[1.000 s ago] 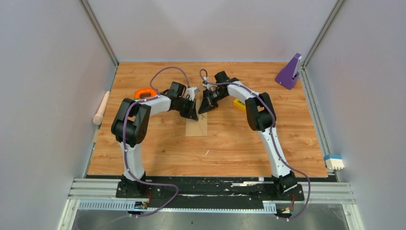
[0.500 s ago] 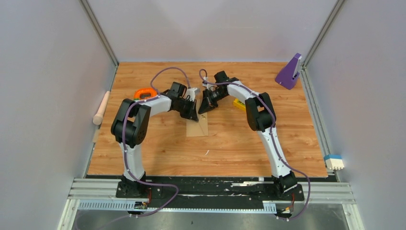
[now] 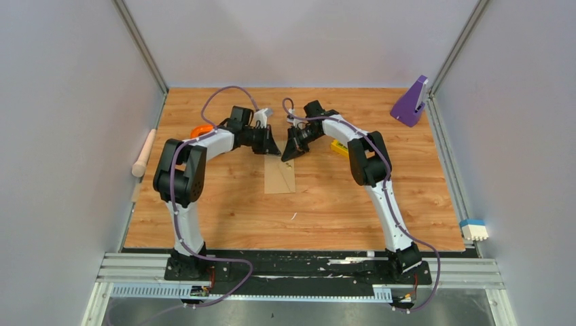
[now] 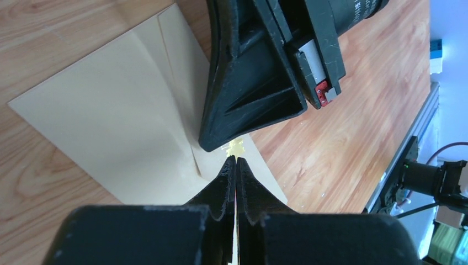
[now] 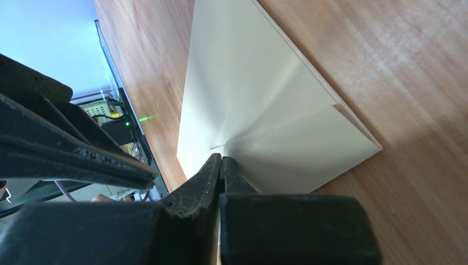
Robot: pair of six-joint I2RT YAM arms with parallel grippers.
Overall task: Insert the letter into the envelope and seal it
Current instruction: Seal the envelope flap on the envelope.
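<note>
The tan envelope (image 3: 279,177) lies flat on the wooden table, flap side up, with fold lines showing in the left wrist view (image 4: 121,116) and the right wrist view (image 5: 259,105). The letter is not in view. My right gripper (image 3: 288,156) is shut, and its tip (image 5: 221,159) rests on the envelope's far end where the folds meet. My left gripper (image 3: 274,150) is shut and empty, and its tip (image 4: 235,160) is just over the envelope's far end, facing the right gripper's fingers (image 4: 248,99) closely.
An orange ring (image 3: 200,130) lies behind the left arm. A yellow block (image 3: 338,147) lies behind the right arm. A purple stand (image 3: 411,102) is at the back right. A wooden roller (image 3: 143,153) lies at the left edge and a white-blue piece (image 3: 474,229) off the right edge.
My left gripper has drawn back and up off the envelope, uncovering its far end. The right gripper and the envelope have stayed put.
</note>
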